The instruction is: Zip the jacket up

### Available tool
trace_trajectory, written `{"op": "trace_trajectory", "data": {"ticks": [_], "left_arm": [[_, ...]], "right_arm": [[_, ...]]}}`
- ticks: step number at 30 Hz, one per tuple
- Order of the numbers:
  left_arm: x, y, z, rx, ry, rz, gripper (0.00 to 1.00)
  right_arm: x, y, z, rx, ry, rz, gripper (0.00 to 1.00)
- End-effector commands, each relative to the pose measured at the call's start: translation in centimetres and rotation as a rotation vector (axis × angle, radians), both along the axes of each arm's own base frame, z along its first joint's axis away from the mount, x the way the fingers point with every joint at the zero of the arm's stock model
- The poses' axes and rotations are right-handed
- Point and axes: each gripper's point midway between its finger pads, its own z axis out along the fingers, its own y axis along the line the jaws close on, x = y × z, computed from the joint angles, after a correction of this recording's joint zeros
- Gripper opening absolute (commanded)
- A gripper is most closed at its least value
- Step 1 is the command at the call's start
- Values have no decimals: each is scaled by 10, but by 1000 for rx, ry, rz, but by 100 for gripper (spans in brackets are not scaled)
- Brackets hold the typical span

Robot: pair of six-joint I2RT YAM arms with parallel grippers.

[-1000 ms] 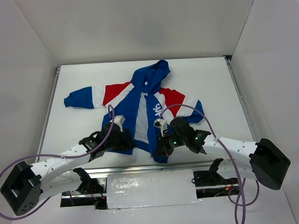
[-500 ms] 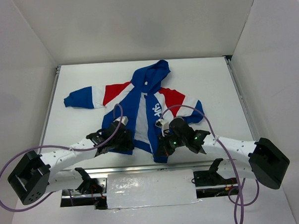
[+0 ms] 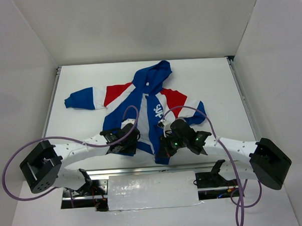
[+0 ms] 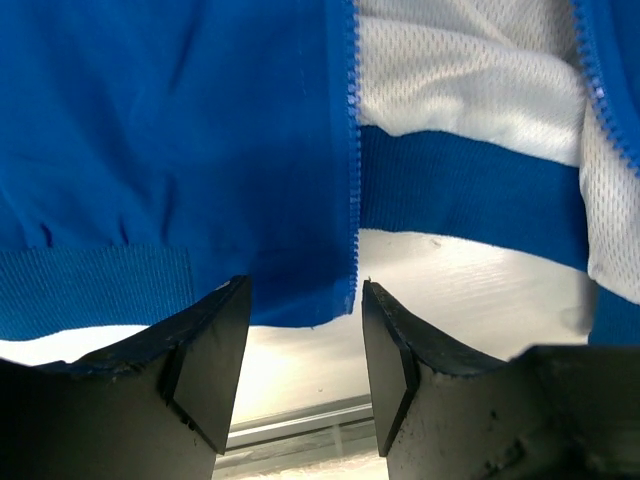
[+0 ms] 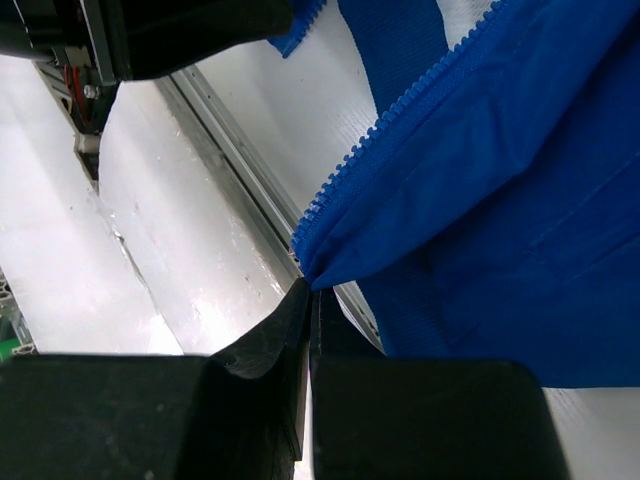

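The jacket (image 3: pixel 140 101) lies open on the table, hood toward the far side, blue with red shoulders and white stripes. My left gripper (image 3: pixel 131 145) is open at the bottom hem of its left front panel (image 4: pixel 180 170); the zipper edge (image 4: pixel 352 180) ends between the fingers (image 4: pixel 205 355). My right gripper (image 3: pixel 161 151) is shut on the bottom corner of the right front panel (image 5: pixel 480 170), pinching the cloth just below its zipper teeth (image 5: pixel 400 110). The white mesh lining (image 4: pixel 460 80) shows between the two panels.
The metal rail (image 5: pixel 250 170) at the table's near edge runs just under both grippers. Purple cables (image 3: pixel 22 153) loop off both arms. White walls close in the table on three sides.
My left gripper has turned and come a little lower, staying by the left panel's zipper edge. The right gripper has stayed put, holding its corner.
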Motion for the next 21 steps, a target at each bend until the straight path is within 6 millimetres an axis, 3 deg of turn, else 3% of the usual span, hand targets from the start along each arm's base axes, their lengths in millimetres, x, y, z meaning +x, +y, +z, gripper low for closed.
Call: {"op": "trace_trajectory", "data": {"ticks": [1, 21], "left_arm": [[4, -1, 10, 32, -34, 14, 60], [3, 1, -2, 59, -19, 12, 56]], "right_arm": [[11, 6, 13, 21, -42, -19, 0], [12, 6, 10, 26, -33, -23, 0]]}}
